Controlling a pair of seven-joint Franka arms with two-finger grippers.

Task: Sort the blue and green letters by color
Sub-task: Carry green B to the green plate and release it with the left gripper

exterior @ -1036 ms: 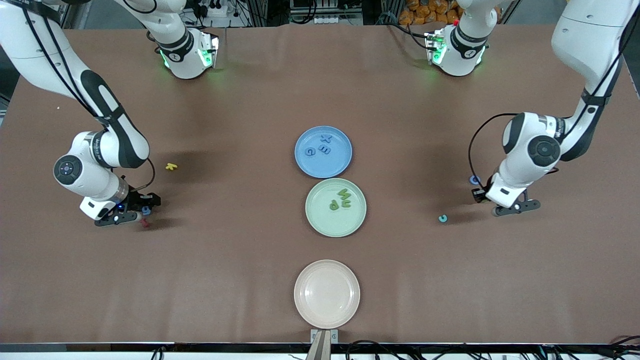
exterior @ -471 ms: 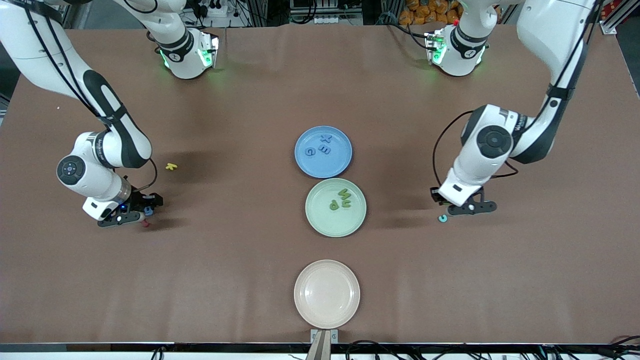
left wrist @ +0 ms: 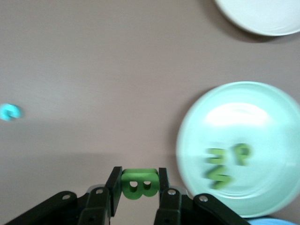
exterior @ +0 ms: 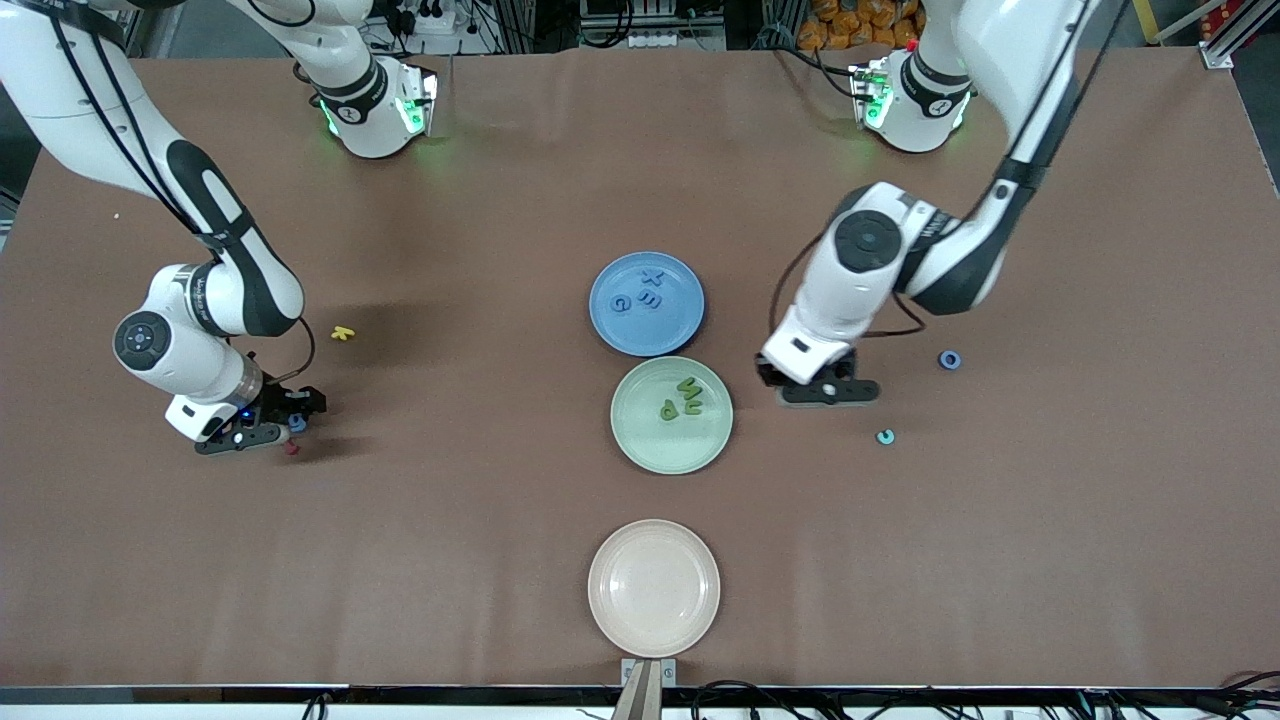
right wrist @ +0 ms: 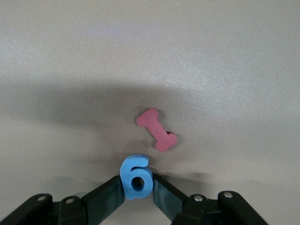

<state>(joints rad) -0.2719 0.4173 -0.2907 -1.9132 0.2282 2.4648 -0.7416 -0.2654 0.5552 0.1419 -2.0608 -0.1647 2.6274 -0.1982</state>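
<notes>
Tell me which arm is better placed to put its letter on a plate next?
Left. The left gripper holds a green letter beside the green plate; the right gripper, holding a blue piece, is away from the blue plate.

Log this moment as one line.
left gripper: shut on green letter, beside green plate | right gripper: shut on blue piece, above red letter

Green letter B [left wrist: 138,183] clamped upright in left tool [left wrist: 138,187], just beside green plate [left wrist: 197,122] holding three green letters [exterior: 682,398]. Blue piece [right wrist: 136,177] pinched in right tool [right wrist: 137,185]. Three blue letters [exterior: 640,290] on blue plate [exterior: 680,330]; blue ring [exterior: 949,360] on counter [exterior: 480,500].
</notes>
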